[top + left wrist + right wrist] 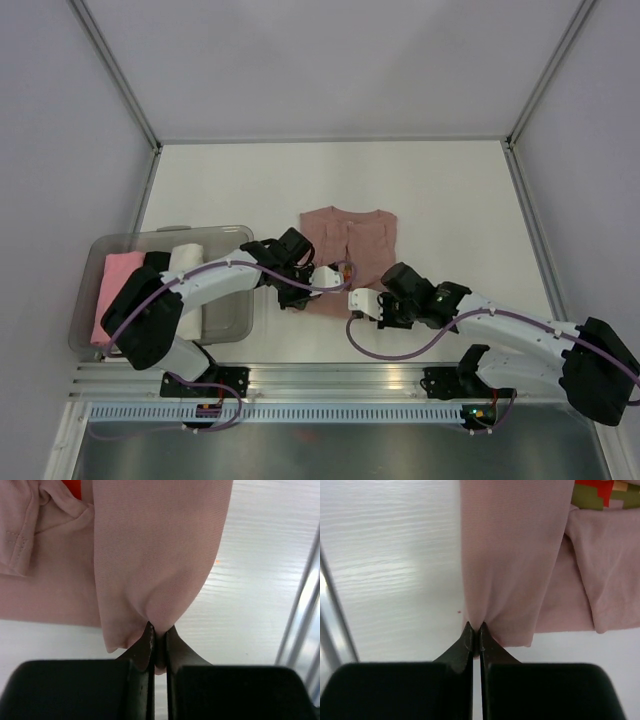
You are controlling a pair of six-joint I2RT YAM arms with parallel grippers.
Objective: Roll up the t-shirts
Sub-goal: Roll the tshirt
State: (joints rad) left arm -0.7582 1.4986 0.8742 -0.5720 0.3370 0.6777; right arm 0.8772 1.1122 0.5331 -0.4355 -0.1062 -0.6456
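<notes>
A dusty-rose t-shirt [352, 240] lies folded on the white table in the top view. My left gripper [340, 273] and right gripper [357, 300] are apart, at the two corners of its near end. In the left wrist view the left gripper [159, 632] is shut on a lifted fold of the t-shirt [155, 555]. In the right wrist view the right gripper [474, 630] is shut on the hem of the t-shirt [515, 555]. A bit of the red pixel print [600, 490] shows at the top right. The near hem is hidden under the grippers in the top view.
A clear grey bin [235, 325] stands at the left. It holds a pink rolled bundle [112, 290] and a white rolled bundle [186, 262]. The left arm reaches over the bin. A metal rail [330, 378] runs along the table's near edge.
</notes>
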